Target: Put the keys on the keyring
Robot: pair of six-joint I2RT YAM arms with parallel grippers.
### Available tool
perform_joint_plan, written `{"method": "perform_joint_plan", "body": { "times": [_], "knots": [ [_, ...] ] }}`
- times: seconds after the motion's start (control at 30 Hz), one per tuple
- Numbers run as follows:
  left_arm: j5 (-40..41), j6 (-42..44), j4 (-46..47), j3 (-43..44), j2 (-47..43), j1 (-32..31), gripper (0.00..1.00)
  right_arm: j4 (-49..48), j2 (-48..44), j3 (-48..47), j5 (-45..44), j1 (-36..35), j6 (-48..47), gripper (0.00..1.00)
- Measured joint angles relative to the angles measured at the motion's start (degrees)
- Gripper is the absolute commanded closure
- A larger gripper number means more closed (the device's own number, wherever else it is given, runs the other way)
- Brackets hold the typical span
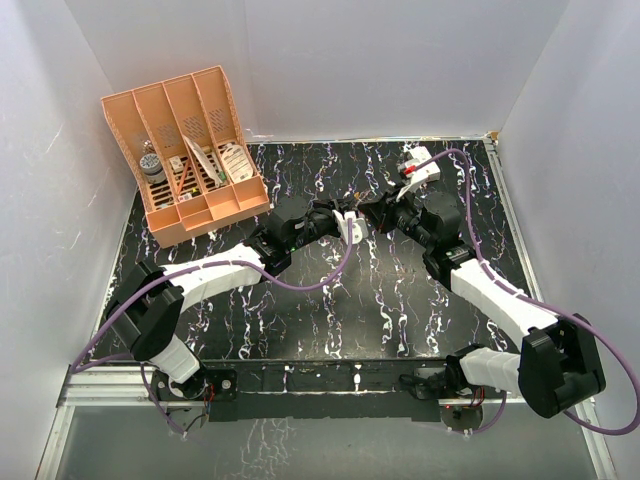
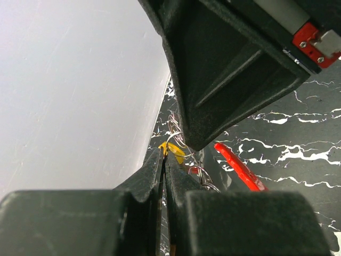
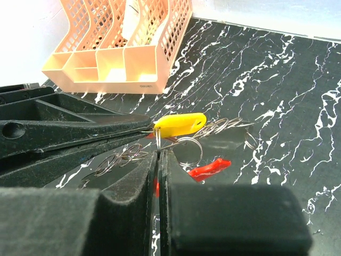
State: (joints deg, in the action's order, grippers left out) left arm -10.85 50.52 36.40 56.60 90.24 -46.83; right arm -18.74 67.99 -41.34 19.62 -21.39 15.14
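My left gripper (image 2: 163, 152) is shut on the end of a key's small yellow head (image 3: 179, 124), lifted above the black marbled table (image 1: 300, 310). Thin silvery wire rings (image 3: 187, 149) hang and trail from it. My right gripper (image 3: 160, 153) faces the left one tip to tip and is shut on one thin ring just under the yellow head. The red keyring (image 3: 210, 168) lies just beyond the right fingers, partly hidden by them; it also shows in the left wrist view (image 2: 240, 166). From above, both grippers (image 1: 360, 215) meet mid-table, and the keys are too small to make out.
An orange desk organizer (image 1: 190, 150) with several compartments stands at the back left, close to the left white wall. White walls close in the table on three sides. More loose wire rings (image 3: 114, 160) hang under the left fingers.
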Motion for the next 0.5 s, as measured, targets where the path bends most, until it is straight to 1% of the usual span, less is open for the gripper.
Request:
{"method": "perform_joint_plan", "body": {
  "times": [0.3,0.4,0.5],
  "knots": [
    [0.0,0.2,-0.1,0.0,0.0,0.0,1.0,1.5,0.0,-0.5,-0.2,0.0,-0.3,1.0],
    [-0.1,0.8,-0.2,0.0,0.0,0.0,1.0,6.3,0.0,-3.3,-0.2,0.0,-0.9,1.0],
    [-0.1,1.6,0.3,0.0,0.0,0.0,1.0,13.6,0.9,-9.3,-0.2,0.0,-2.0,1.0]
  ]
}}
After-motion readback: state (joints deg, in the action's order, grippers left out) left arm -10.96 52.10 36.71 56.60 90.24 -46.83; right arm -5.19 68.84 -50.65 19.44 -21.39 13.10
